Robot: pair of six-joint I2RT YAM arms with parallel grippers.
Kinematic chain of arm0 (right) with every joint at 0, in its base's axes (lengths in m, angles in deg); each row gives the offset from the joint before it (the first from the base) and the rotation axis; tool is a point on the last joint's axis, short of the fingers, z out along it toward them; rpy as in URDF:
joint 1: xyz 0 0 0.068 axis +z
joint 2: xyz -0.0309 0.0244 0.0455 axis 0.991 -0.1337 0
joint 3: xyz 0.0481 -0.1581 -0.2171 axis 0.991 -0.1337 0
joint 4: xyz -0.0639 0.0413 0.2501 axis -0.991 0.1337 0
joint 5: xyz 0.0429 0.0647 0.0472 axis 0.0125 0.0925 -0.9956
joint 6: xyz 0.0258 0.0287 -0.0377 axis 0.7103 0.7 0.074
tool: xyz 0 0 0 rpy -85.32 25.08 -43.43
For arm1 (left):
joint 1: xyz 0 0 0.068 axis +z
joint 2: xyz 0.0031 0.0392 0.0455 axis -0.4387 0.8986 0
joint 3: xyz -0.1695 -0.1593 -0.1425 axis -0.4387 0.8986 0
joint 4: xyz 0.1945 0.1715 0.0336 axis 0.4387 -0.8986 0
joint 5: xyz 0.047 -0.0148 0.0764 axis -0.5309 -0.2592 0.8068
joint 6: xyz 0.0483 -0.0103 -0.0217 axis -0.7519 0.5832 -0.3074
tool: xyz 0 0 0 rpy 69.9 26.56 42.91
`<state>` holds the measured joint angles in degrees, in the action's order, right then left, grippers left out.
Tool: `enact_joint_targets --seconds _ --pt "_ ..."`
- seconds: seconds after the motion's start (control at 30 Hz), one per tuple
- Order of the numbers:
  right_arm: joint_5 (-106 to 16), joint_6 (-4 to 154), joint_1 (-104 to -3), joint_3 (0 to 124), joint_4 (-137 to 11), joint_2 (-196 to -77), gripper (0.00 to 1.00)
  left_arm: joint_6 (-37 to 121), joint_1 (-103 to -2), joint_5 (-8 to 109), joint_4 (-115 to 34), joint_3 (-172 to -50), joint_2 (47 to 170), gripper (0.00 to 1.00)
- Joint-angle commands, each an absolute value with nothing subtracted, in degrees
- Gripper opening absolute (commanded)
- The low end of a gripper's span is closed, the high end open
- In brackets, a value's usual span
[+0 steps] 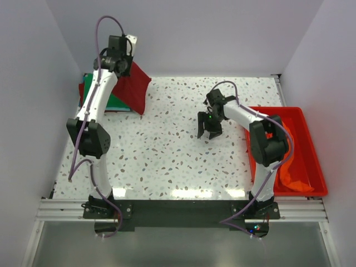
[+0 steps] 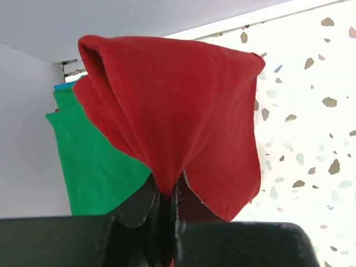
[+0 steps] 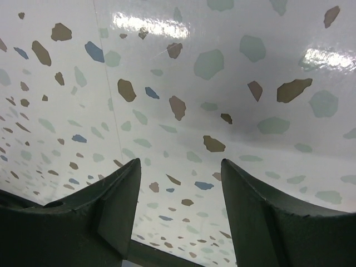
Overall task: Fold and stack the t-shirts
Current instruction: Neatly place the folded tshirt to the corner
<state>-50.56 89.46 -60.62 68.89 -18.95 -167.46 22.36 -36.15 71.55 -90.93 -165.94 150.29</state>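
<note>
My left gripper (image 1: 129, 62) is shut on a dark red t-shirt (image 1: 133, 86) and holds it up at the far left of the table, the cloth hanging down from the jaws. In the left wrist view the red shirt (image 2: 183, 122) bunches out of my left gripper (image 2: 165, 192). A folded bright green t-shirt (image 1: 114, 103) lies under it by the left wall and also shows in the left wrist view (image 2: 94, 161). An orange t-shirt (image 1: 292, 169) lies in the red tub. My right gripper (image 1: 208, 133) is open and empty above bare table; its fingers (image 3: 119, 200) frame only speckled table.
A rigid red plastic tub (image 1: 311, 150) stands at the right edge of the table. White walls close in the left, back and right sides. A bit of darker red cloth (image 1: 82, 92) shows under the green shirt.
</note>
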Motion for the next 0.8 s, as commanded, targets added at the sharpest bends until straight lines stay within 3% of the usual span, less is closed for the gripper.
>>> enact_joint_targets --seconds 0.0,0.77 --pt "-50.27 88.60 -60.70 67.94 -18.15 -164.22 0.63 21.78 -34.11 67.79 -88.30 -169.92 145.61 0.00" --pt "-50.62 89.12 -60.70 61.87 -19.64 -160.44 0.63 24.95 -26.03 56.80 -85.57 -168.61 144.02 0.00"
